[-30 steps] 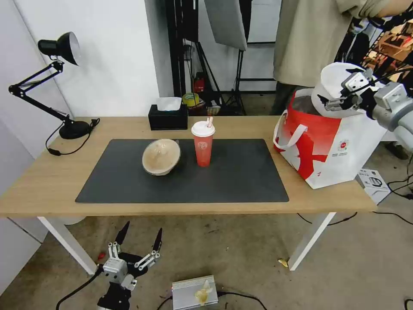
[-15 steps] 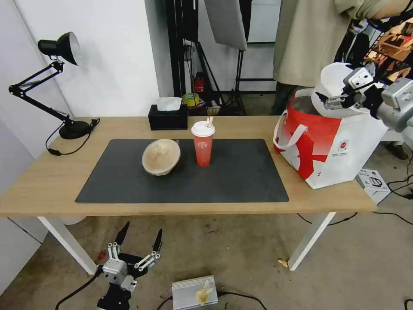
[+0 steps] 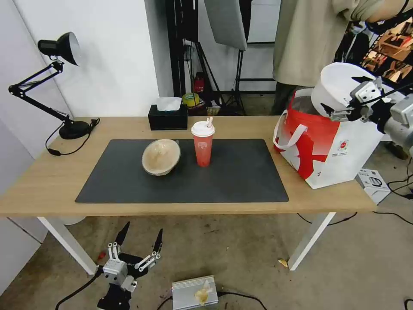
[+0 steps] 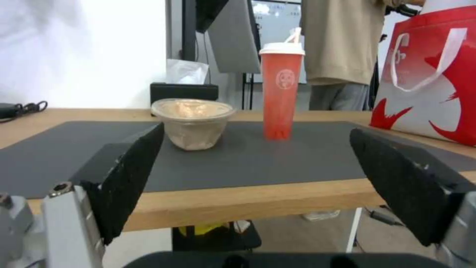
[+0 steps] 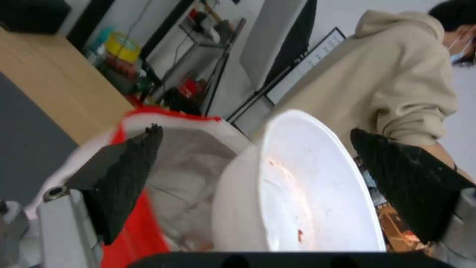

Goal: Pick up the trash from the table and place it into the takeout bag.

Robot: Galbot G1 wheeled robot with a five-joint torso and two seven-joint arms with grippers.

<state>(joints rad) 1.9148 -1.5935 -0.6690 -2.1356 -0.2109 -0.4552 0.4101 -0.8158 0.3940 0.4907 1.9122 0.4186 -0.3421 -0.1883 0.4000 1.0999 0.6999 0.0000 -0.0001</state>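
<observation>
Right gripper, head view: I see it above bag mouth, white bowl tipped on its side at fingers. Left gripper spread, low before table; beige bowl, cup on mat. Right wrist view: fingers spread wide, bowl between, over foil lining.

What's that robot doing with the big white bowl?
The robot is tidying trash off the table. Its right gripper has let go of the large white bowl, tipped on its side in the mouth of the open red-and-white takeout bag, with the jaws spread wide either side of it. The red drink cup and the beige bowl wait on the dark mat. The left gripper waits open in front of the table edge.
</observation>
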